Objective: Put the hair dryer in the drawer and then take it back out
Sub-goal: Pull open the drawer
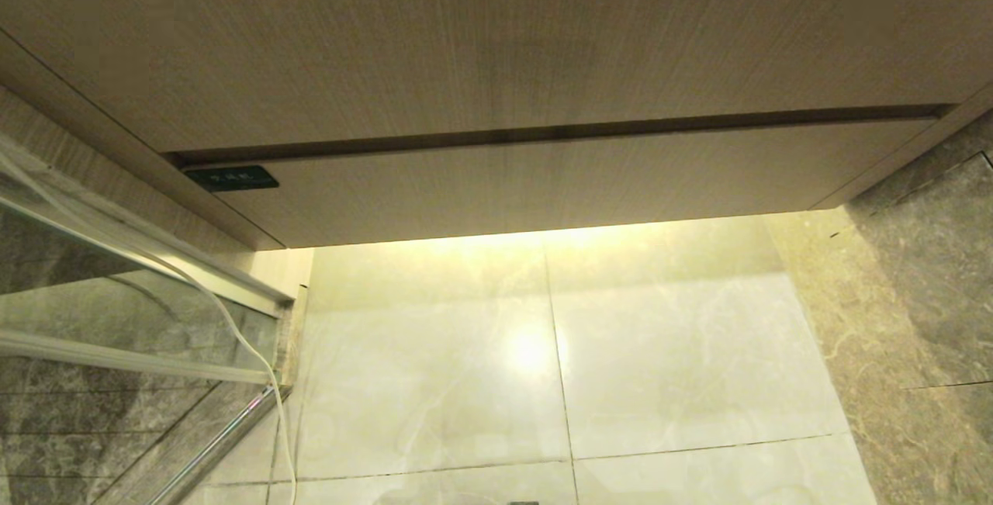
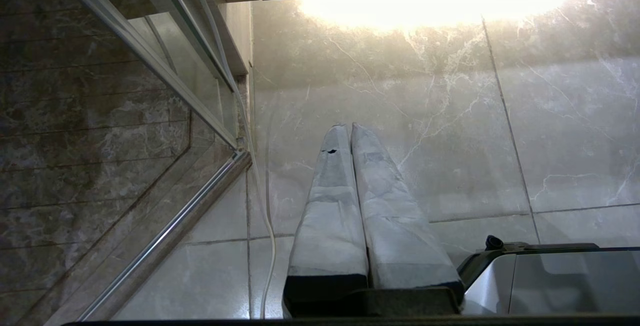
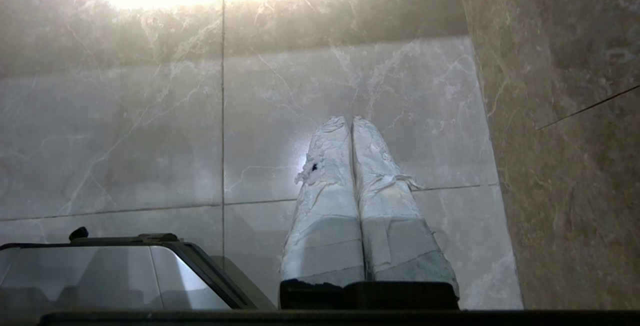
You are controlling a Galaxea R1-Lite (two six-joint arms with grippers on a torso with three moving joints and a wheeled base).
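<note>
Drawer [image 1: 543, 179] closed, front flush under taller wood panel [image 1: 496, 32], small dark label [image 1: 231, 178] at its left end. Hair dryer not visible in any view. Left gripper [image 2: 349, 128] clenched, empty, pointing down at pale floor tiles [image 2: 450, 140] beside glass shower door [image 2: 125, 115]. Right gripper [image 3: 350, 120] also clenched, empty, hanging over tiles near brown marble wall [image 3: 575, 140]. White cable [image 1: 256, 357] runs down along door frame.

Light-wood drawer [image 1: 543, 179] with a dark label [image 1: 231, 178]; pale veined marble floor [image 2: 450, 130] beneath white-wrapped fingers [image 2: 330, 201]; brown marble wall [image 3: 575, 140]
</note>
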